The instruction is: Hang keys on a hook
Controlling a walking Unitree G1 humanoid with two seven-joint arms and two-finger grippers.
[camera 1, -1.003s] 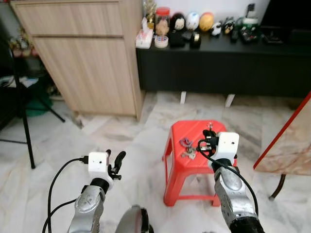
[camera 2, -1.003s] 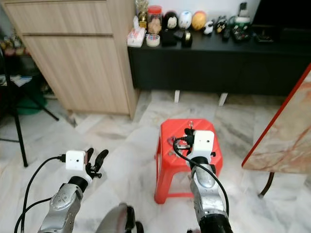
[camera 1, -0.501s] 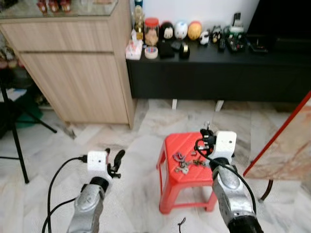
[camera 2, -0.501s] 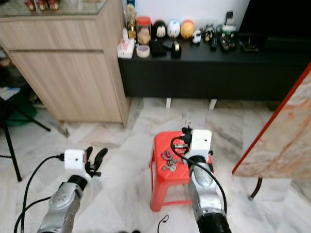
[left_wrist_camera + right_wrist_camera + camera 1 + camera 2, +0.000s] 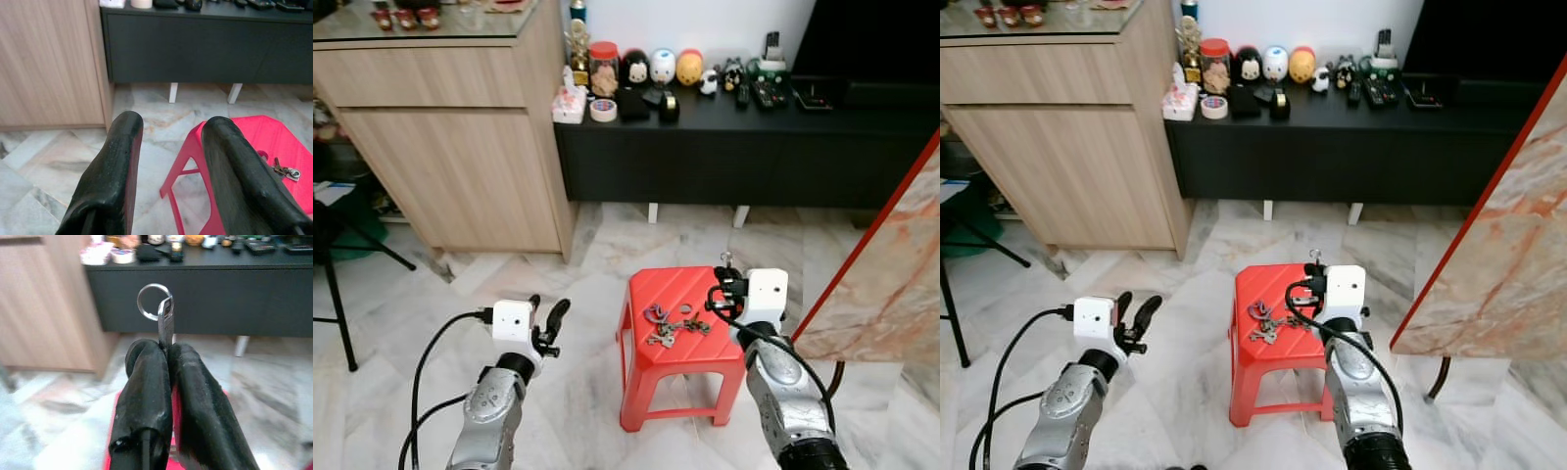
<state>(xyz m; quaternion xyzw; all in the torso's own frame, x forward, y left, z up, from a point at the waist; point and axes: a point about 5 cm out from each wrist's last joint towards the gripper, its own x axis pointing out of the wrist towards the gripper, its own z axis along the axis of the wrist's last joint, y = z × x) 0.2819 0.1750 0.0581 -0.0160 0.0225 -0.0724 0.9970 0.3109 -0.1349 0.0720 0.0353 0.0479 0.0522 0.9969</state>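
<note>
Head views: right gripper [image 5: 725,281] over far right of red stool [image 5: 677,338], key upright in pinch. More keys [image 5: 668,326] loose on stool.

Left wrist: left gripper [image 5: 168,161] fingers apart, empty.

Right wrist: fingers [image 5: 146,382] clamp key with ring [image 5: 164,313]. Pickup done; hanging left, hook not spotted.
</note>
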